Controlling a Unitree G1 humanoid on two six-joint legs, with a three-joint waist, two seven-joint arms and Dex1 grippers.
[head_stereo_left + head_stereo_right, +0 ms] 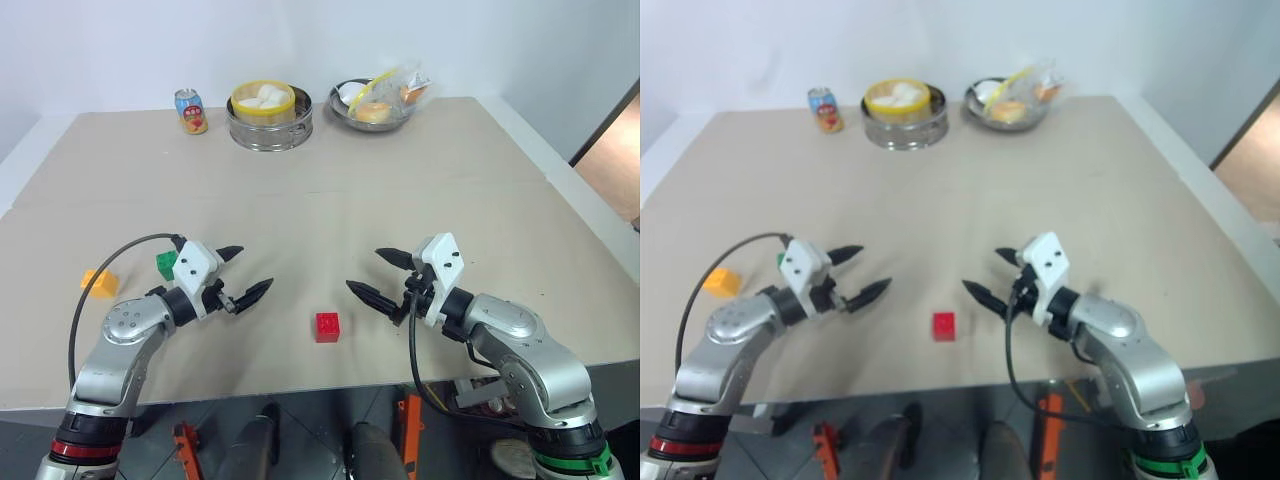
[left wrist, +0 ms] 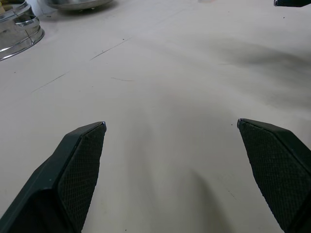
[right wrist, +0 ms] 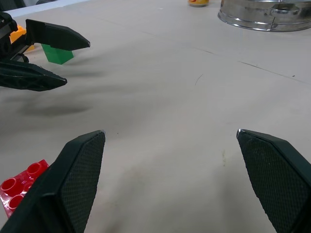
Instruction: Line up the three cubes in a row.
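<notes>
Left eye view: both grippers, left (image 1: 245, 273) and right (image 1: 378, 274), hover spread and empty. Red cube (image 1: 327, 327) sits between them; green (image 1: 166, 264) and yellow (image 1: 98, 282) lie far left. Best drop squarely over red first.

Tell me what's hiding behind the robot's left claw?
A green cube peeks out from behind the open left claw. The claw's white block covers part of the cube. Farther out to the side sits a yellow-orange cube on the table.

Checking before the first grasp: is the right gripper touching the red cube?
Apart. In the left eye view bare table separates the red cube from the open right gripper, which holds nothing.
</notes>
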